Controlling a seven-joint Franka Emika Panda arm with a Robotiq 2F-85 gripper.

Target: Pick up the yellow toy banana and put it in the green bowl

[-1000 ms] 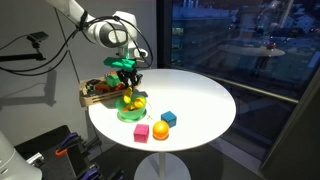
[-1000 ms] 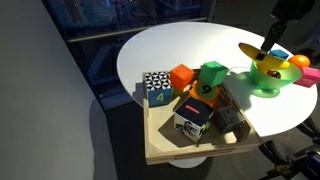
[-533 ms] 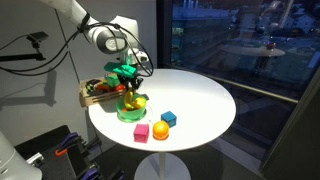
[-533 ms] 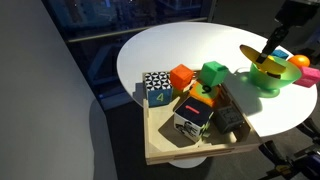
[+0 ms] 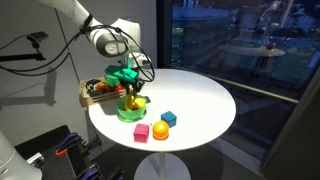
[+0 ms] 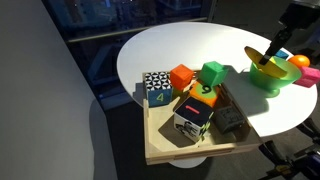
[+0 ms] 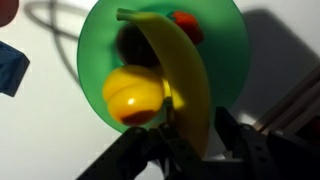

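Placement looks nearly finished: the yellow toy banana [image 7: 185, 75] lies across the green bowl [image 7: 95, 40] in the wrist view, its lower end loose between the opening fingers of the end effector [image 7: 192, 140]. Lifting and carrying are done, by my reading; what is left is to finish letting go and pull clear. Whether the banana already rests on the bowl's contents, a yellow round fruit [image 7: 135, 95] and something red [image 7: 185, 27], or is still settling onto them cannot be told. In an exterior view the bowl [image 6: 268, 80] sits near the frame edge on the table [image 6: 170, 50], with the arm mostly cut off.
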